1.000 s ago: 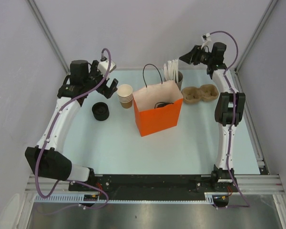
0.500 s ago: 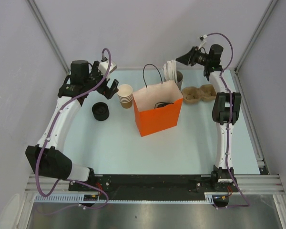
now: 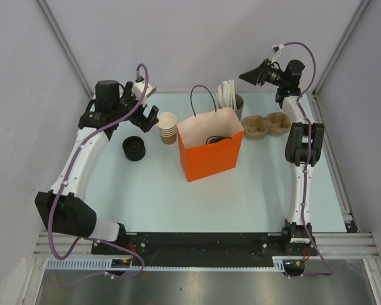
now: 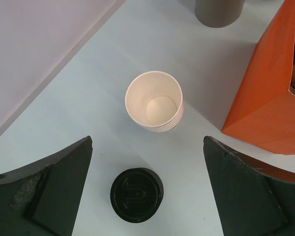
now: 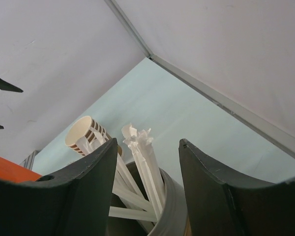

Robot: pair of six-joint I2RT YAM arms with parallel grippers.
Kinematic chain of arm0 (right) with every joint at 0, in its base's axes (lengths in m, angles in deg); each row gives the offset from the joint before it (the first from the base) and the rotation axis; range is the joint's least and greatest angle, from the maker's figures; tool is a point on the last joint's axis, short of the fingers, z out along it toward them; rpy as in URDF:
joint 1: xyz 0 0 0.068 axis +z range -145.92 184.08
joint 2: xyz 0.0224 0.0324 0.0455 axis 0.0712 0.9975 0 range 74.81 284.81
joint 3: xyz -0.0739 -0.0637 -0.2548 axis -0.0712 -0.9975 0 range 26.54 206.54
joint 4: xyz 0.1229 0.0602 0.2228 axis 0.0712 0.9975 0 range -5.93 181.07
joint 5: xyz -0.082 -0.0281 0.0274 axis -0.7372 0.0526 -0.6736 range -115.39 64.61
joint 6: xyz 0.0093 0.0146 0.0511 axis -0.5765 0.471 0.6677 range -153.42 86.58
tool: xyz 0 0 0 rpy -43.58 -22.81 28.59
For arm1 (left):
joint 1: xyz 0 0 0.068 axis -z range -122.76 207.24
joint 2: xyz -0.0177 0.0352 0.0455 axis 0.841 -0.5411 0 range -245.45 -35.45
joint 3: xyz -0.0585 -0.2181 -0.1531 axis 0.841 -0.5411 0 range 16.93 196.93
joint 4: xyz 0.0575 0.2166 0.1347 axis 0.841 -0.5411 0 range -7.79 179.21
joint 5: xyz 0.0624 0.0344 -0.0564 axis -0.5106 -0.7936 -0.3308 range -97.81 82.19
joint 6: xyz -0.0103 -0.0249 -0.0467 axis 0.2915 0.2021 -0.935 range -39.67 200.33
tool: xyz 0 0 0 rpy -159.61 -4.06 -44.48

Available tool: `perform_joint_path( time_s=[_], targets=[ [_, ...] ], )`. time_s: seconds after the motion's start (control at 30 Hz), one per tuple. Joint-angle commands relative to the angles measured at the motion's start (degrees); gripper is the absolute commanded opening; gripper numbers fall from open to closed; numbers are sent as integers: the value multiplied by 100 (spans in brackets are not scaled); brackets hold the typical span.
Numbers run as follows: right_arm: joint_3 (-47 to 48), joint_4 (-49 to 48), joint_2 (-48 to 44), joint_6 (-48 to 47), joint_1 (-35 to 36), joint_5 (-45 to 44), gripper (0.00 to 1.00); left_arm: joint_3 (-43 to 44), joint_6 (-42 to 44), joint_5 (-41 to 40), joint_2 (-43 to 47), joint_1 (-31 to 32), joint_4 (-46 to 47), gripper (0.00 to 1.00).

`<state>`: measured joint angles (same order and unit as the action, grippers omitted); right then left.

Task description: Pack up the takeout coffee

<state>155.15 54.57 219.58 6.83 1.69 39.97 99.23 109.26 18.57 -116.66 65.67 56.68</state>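
Observation:
The takeout coffee shows partly inside the orange bag. The orange paper bag [image 3: 209, 152] stands open mid-table, and its side also fills the right of the left wrist view [image 4: 265, 98]. My left gripper [image 3: 141, 122] hovers open above the table [image 4: 147, 142], with a stack of lidless tan cups [image 4: 154, 102] ahead of it and a stack of black lids [image 4: 136, 194] below, touching neither. At the back right, my right gripper [image 3: 249, 76] is open just above the wrapped straws [image 5: 142, 147], which rise just beyond its fingertips [image 5: 148, 145].
The straws stand in a grey holder [image 3: 236, 101] behind the bag. A brown cardboard cup carrier [image 3: 267, 125] lies to the bag's right. The cup stack [image 3: 167, 127] and lid stack [image 3: 134, 148] sit left of the bag. Grey walls close in on three sides.
The right gripper dipped left toward the straws, then drew back up and right a little. The left arm has hardly moved.

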Motion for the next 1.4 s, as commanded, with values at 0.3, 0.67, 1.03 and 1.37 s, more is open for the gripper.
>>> perform_joint_path(
  time_s=[0.3,0.67,1.03,1.37],
  targets=[
    [164,1023,69,-1167,370,20,55,67,-80,237,70,-52,168,99],
    [190,1403,78,-1520,406,-50,41,32,-124,246,70,-52,186,100],
    [-56,1026,-115,-1178,283,117,44,67,-177,334,-44,-60,204,99],
    [-241,805,-151,-984,292,258,38,23,-203,334,-9,-60,221,99]
  ],
)
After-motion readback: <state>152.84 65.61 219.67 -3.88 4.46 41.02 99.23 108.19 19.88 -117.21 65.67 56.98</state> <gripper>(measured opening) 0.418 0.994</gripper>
